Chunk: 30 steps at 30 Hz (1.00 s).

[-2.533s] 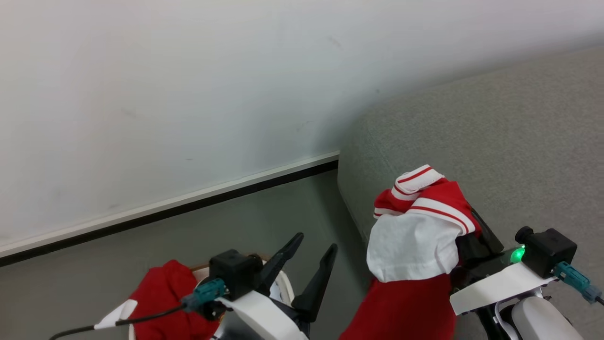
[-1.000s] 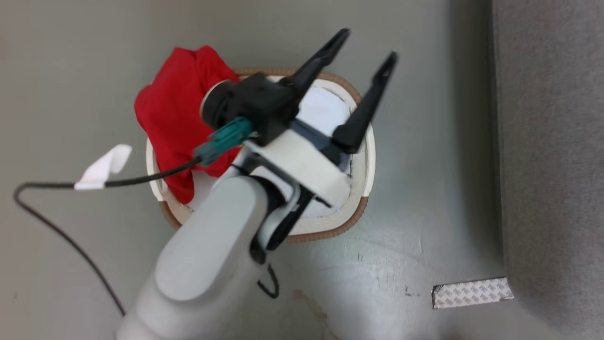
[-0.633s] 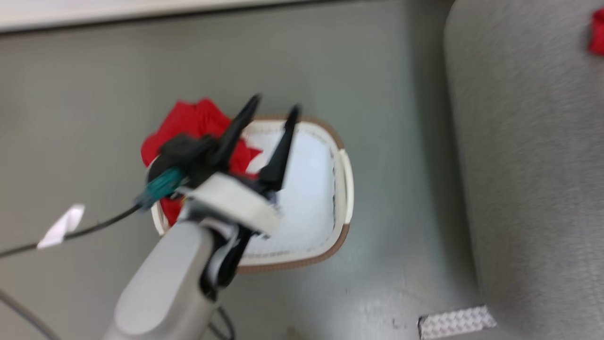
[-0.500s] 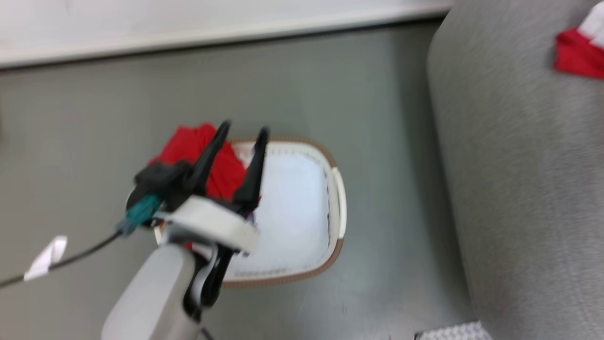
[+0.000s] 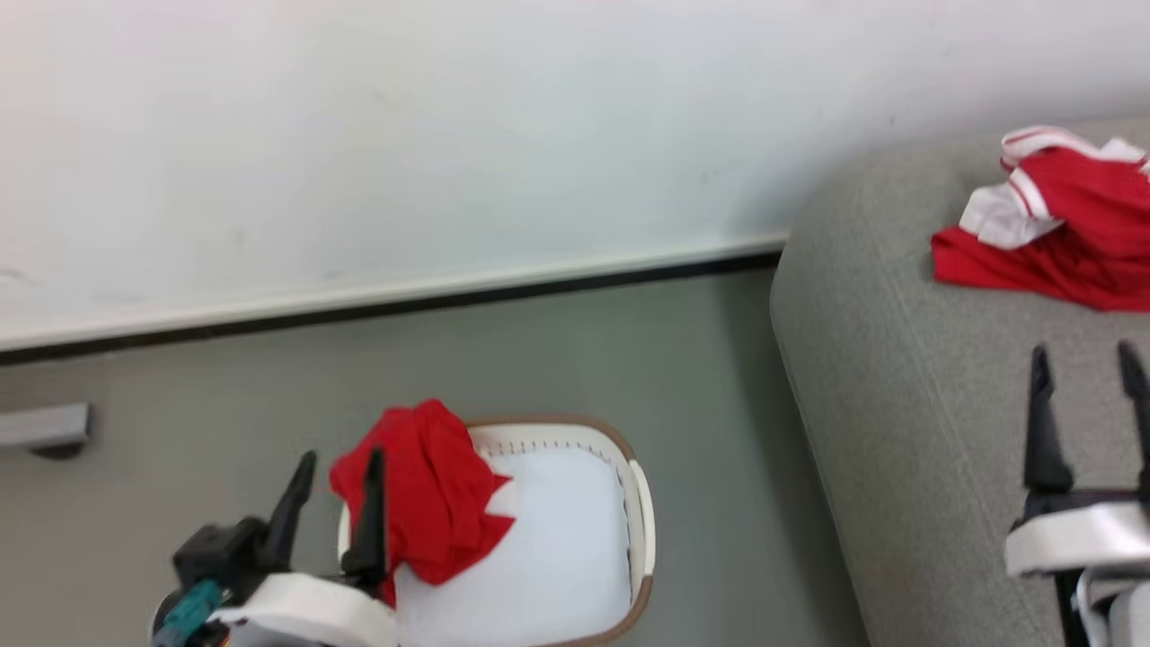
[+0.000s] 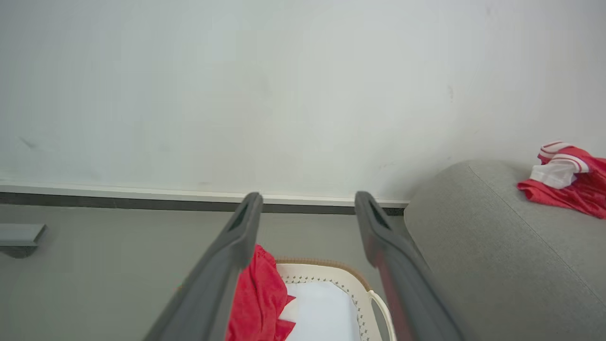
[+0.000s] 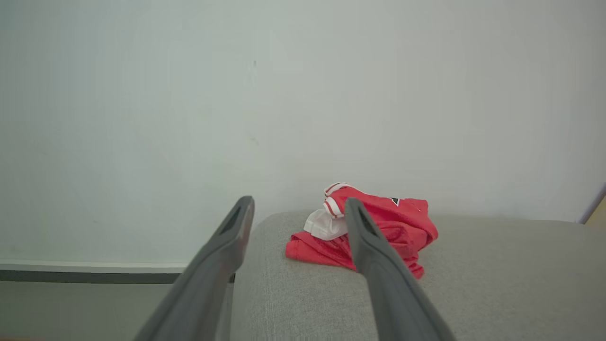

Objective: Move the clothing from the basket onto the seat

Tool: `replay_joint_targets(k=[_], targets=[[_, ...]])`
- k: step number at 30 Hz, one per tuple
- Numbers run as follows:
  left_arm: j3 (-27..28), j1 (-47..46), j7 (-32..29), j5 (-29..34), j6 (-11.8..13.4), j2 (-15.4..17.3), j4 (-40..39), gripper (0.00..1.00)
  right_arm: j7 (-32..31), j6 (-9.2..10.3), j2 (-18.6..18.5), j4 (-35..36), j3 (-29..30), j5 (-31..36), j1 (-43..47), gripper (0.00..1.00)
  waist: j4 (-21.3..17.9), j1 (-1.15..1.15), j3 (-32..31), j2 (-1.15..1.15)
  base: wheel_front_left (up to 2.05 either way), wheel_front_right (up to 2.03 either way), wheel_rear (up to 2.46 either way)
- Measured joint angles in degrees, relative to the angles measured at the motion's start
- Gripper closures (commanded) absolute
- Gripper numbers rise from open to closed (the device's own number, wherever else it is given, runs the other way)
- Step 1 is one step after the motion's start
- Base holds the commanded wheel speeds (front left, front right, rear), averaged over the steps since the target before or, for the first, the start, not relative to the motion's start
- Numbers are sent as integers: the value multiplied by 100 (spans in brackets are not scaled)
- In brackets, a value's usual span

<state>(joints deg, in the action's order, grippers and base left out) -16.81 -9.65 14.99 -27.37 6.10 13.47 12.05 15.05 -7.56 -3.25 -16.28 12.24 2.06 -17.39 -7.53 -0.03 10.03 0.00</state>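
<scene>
A plain red piece of clothing [image 5: 422,494] hangs over the far left rim of the cream basket [image 5: 642,512] on the floor; the basket's white bottom is bare. My left gripper [image 5: 341,458] stands open just left of it, nothing between its fingers. In the left wrist view the left gripper [image 6: 307,196] points over the red clothing [image 6: 258,293] and the basket [image 6: 364,303]. A red and white striped garment [image 5: 1051,234] lies crumpled on the grey seat [image 5: 898,404]. My right gripper [image 5: 1083,355] is open above the seat, short of that garment [image 7: 393,227].
A white wall with a dark baseboard [image 5: 404,301] runs behind the basket and the seat. Grey floor lies between the basket and the seat's rounded left edge. A small grey block [image 5: 45,427] sits at the wall on the far left.
The striped garment that my right gripper held now lies on the seat, and that gripper has opened. The head camera has tilted up from the basket; the left arm now sits lower left.
</scene>
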Motion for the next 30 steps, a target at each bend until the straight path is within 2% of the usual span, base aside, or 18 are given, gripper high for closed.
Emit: replay_joint_targets(k=[7, 13, 21, 30], targets=[[881, 965, 13, 446, -160, -422, -345, 0, 0, 0, 47, 252, -602, -310, 911, 0, 135, 0, -635, 0, 0, 0, 0], [1415, 1432, 13, 968, -385, -750, -533, 0, 0, 0, 41, 126, -1091, -624, 1210, 0, 245, 1, -896, 0, 0, 0, 0], [1703, 1643, 13, 1355, -651, -978, -568, 0, 0, 0, 44, -175, -1413, -857, 1310, 0, 330, 2, -973, 1, 0, 0, 0], [1813, 1663, 13, 1506, -793, -1056, -566, 0, 0, 0, 46, -264, -1462, -864, 1326, 0, 319, 3, -972, 0, 0, 0, 0]])
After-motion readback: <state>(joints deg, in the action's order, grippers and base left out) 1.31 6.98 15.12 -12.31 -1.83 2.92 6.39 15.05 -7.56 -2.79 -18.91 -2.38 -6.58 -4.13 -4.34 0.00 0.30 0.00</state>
